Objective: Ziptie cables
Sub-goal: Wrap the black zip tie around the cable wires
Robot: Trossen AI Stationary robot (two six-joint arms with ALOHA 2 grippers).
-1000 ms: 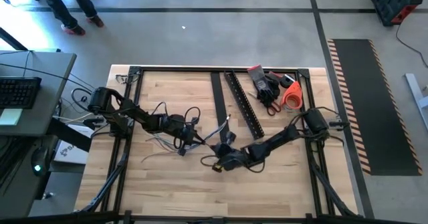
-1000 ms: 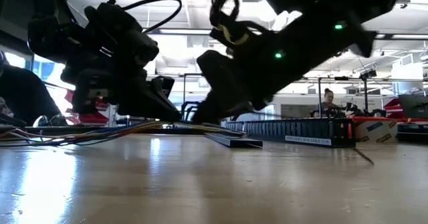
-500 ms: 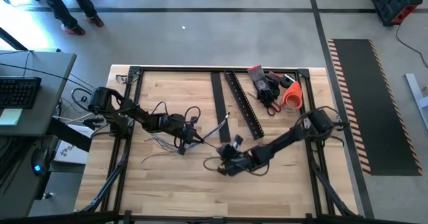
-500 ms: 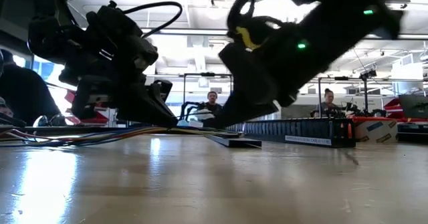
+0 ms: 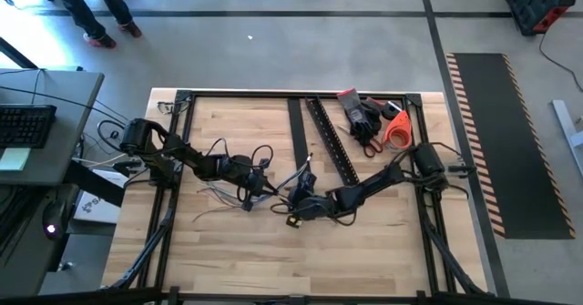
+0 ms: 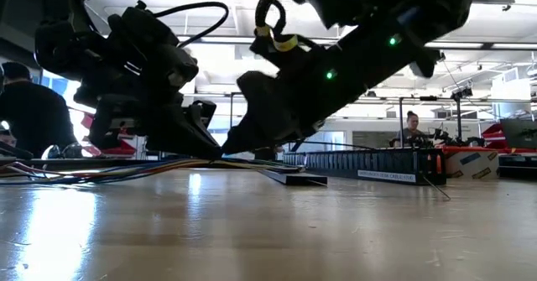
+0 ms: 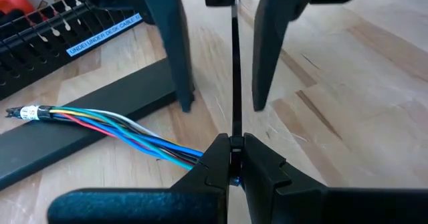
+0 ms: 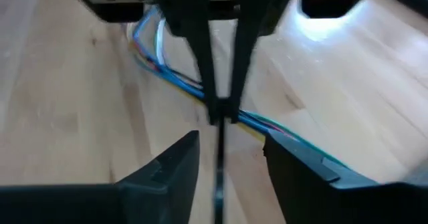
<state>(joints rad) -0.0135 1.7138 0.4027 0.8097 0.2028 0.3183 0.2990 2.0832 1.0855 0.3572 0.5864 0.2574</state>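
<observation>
The cables (image 7: 120, 127) are a bunch of thin blue, green, red and whitish wires lying along the table, bound by a label at their free end (image 7: 27, 112); the high view shows them as loose strands (image 5: 219, 194). My left gripper (image 7: 234, 144) is shut on a zip tie at the cables near the table's middle (image 5: 262, 188). The thin black zip tie strap (image 7: 235, 70) sticks out from between its fingertips. My right gripper (image 8: 231, 144) is open just right of it (image 5: 293, 198), with one finger on each side of the strap (image 8: 218, 164) and touching nothing. My left gripper pinches the zip tie between its two shut fingers, which come slanting down from the table's left and lie across the wires. The black strap comes out at the same spot. The wires rest on the table on both sides of the hold (image 8: 167, 77).
A flat black bar (image 7: 87, 117) and a slotted black rail (image 5: 332, 141) lie just beyond the cables toward the far edge. Black gloves (image 5: 360, 114) and an orange-handled tool (image 5: 396, 127) sit at the far right corner. People (image 6: 25, 117) show in the room behind.
My right gripper first drew back a little toward the near right, then swung toward the far-left, closing in on the left gripper until its fingers stand on either side of the strap. The left gripper and the cables have kept still.
</observation>
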